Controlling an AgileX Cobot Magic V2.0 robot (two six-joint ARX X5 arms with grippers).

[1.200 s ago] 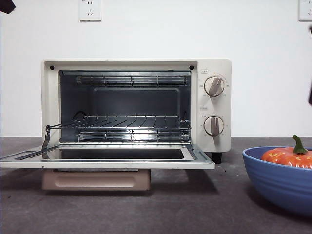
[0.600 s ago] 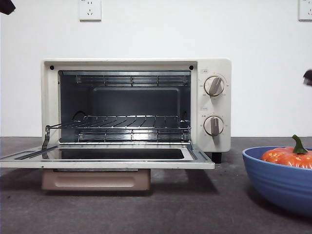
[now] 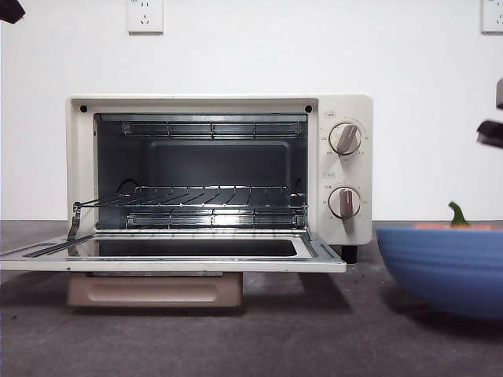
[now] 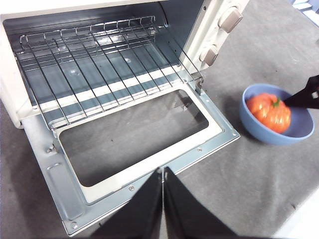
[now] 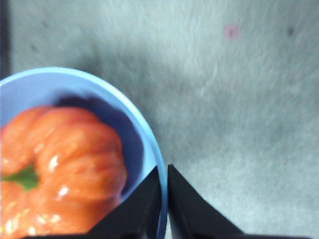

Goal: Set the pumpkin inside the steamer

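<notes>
Left gripper (image 4: 162, 172) sits parked with its two black jaws pressed together and holding nothing, looking down from above the lowered glass door (image 4: 139, 144) of the cream-white boxy steamer (image 3: 220, 169), whose wire rack (image 3: 212, 196) is bare inside the open cavity. Moving rightward past the two round knobs (image 3: 345, 138), I come to the wide blue ribbed bowl (image 3: 444, 267) standing on the grey table (image 3: 314, 338) just beside the steamer, and the small glossy orange ribbed pumpkin (image 5: 55, 164) with its green stem lies in it. My right gripper (image 5: 163, 174) is down at the bowl's rim, jaws closed to a slit on its thin wall, off to one side of the pumpkin. I judge the step in hand is the grasp of the bowl. Next I need to keep those jaws shut and lift the bowl by its rim with the pumpkin inside.
</notes>
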